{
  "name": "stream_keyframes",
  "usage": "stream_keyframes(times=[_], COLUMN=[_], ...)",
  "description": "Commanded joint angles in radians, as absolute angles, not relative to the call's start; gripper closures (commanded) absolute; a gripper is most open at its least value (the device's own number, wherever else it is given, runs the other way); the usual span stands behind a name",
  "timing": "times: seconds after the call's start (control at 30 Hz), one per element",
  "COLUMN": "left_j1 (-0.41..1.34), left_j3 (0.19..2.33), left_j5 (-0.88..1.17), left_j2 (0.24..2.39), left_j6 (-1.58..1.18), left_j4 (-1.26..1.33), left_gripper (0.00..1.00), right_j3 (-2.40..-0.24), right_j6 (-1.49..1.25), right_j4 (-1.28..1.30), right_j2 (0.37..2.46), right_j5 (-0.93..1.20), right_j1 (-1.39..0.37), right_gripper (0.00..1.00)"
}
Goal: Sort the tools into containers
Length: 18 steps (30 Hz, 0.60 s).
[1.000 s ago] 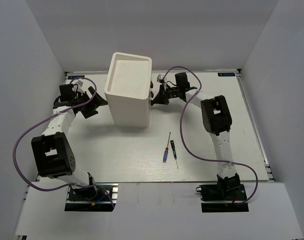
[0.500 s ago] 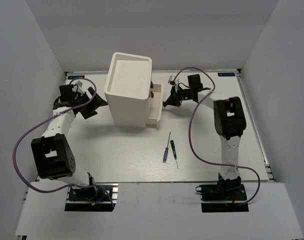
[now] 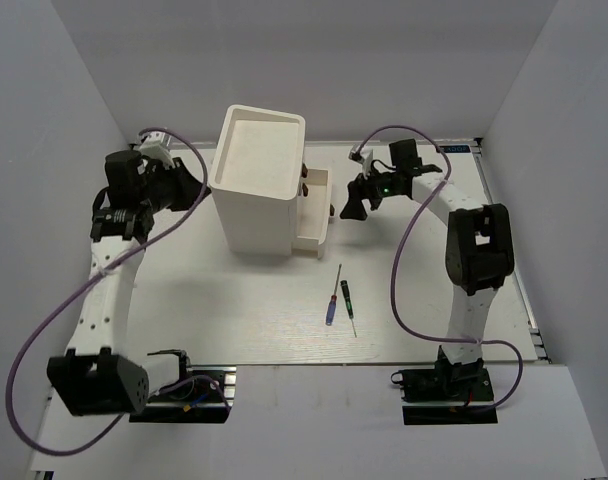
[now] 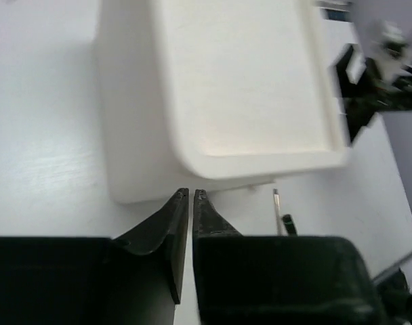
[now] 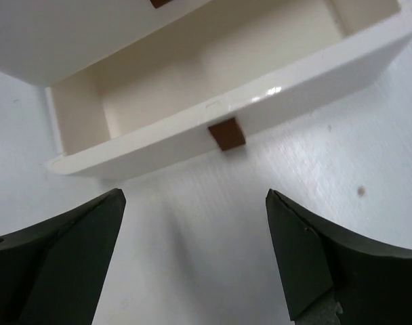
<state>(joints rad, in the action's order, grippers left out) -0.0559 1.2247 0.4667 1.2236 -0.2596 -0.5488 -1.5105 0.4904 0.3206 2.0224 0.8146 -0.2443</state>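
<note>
Right gripper [image 5: 192, 196] gapes wide, empty, facing the pulled-out drawer [image 5: 145, 143], whose right end is cut off in the wrist view. Left gripper [image 4: 191, 195] is pinched closed, left of the cabinet [image 3: 256, 185] by the back edge. Two thin screwdrivers [image 3: 331, 305] lie mid-counter toward the front edge, tips hard to make out.

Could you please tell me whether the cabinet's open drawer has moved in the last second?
Yes: the drawer has slid out rightward from the white cabinet, where it sat closed before.

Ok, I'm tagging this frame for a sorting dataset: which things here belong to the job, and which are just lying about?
Job: white cabinet, its open drawer, blue-handled screwdriver, black-handled screwdriver.
Just there: purple cable, blue label.
</note>
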Motion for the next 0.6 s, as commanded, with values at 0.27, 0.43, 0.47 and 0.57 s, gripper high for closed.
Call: stream_keyframes(times=[0.27, 0.43, 0.47, 0.57], left_j1=[0.271, 0.546, 0.593, 0.767], left_j3=[1.27, 1.376, 1.405, 1.511], left_j5=[0.661, 0.52, 0.449, 0.308], left_j2=[1.163, 1.314, 1.353, 1.497], left_j6=[-0.173, -0.186, -0.176, -0.164], left_j4=[-0.605, -0.62, -0.632, -0.689], left_gripper=[0.61, 0.61, 0.61, 0.59], right_j3=[-1.562, -1.283, -1.269, -1.243], right_j6=[0.421, 0.413, 0.405, 0.313], right_j4=[0.889, 0.613, 0.563, 0.519], right_j2=[1.835, 1.666, 1.64, 1.611], right_j5=[0.66, 0.398, 0.376, 0.223], right_j1=[-0.232, -0.235, -0.232, -0.222], right_gripper=[1.0, 1.0, 1.0, 0.64])
